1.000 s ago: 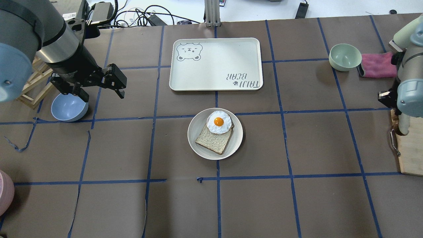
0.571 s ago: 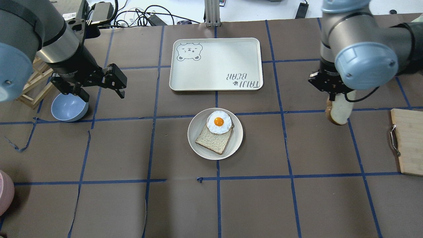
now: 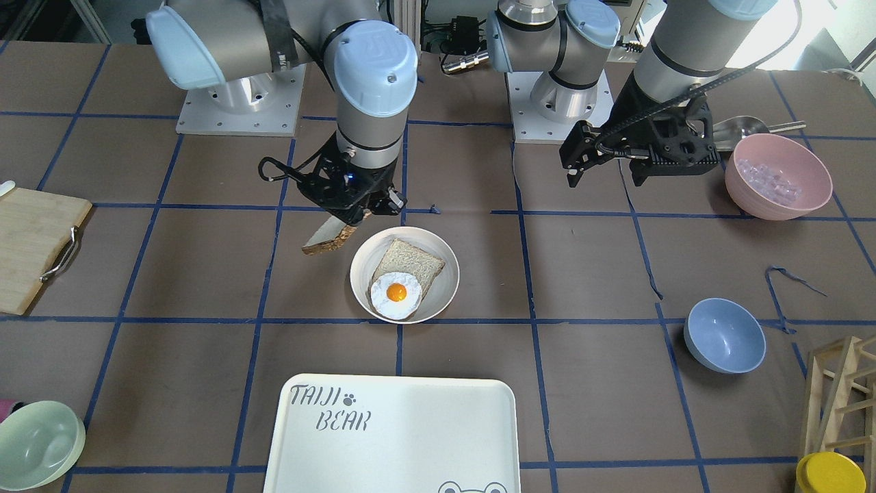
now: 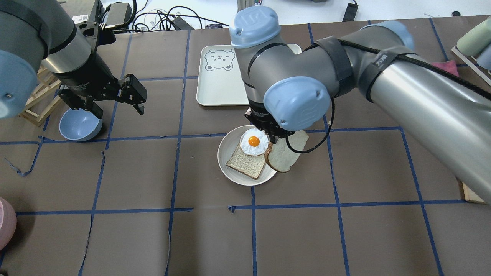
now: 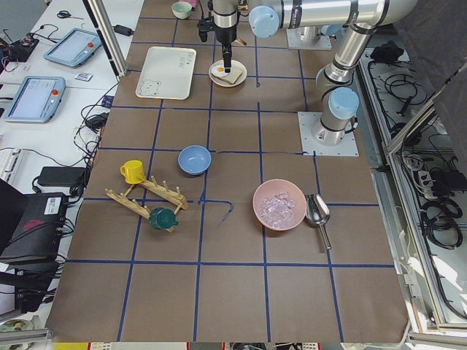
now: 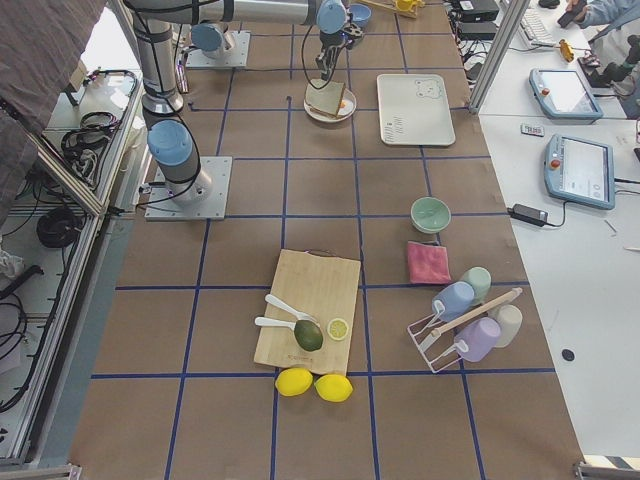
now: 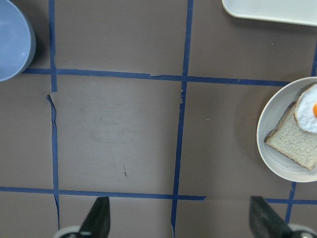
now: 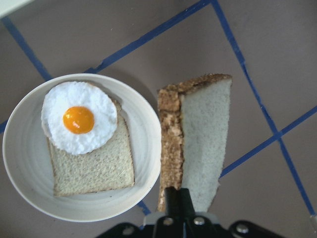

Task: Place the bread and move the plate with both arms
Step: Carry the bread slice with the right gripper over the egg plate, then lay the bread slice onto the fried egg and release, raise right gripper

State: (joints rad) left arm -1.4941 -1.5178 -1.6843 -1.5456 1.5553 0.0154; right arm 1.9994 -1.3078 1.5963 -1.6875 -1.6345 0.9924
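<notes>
The round off-white plate (image 4: 230, 170) sits mid-table and holds a tan speckled slice topped with a fried egg (image 4: 253, 141). My right gripper (image 3: 350, 213) is shut on the bread (image 4: 285, 155), a pale slice with dark brown crust. The bread hangs tilted on edge well above the table at the plate's right rim in the overhead view. In the right wrist view the bread (image 8: 198, 148) hangs beside the plate (image 8: 20, 173). My left gripper (image 4: 118, 110) is open and empty, far left of the plate, above bare table (image 7: 181, 220).
The white TAIJI BEAR tray (image 4: 218, 86) lies behind the plate. A blue bowl (image 4: 78, 124) sits under my left arm. A pink bowl (image 3: 777, 177), a wooden rack (image 3: 842, 397), a green bowl (image 3: 37, 445) and a cutting board (image 3: 34, 246) stand around the table's edges.
My right arm has swung in from the far right with the bread in its gripper, up to the plate's right rim. My left arm has not moved.
</notes>
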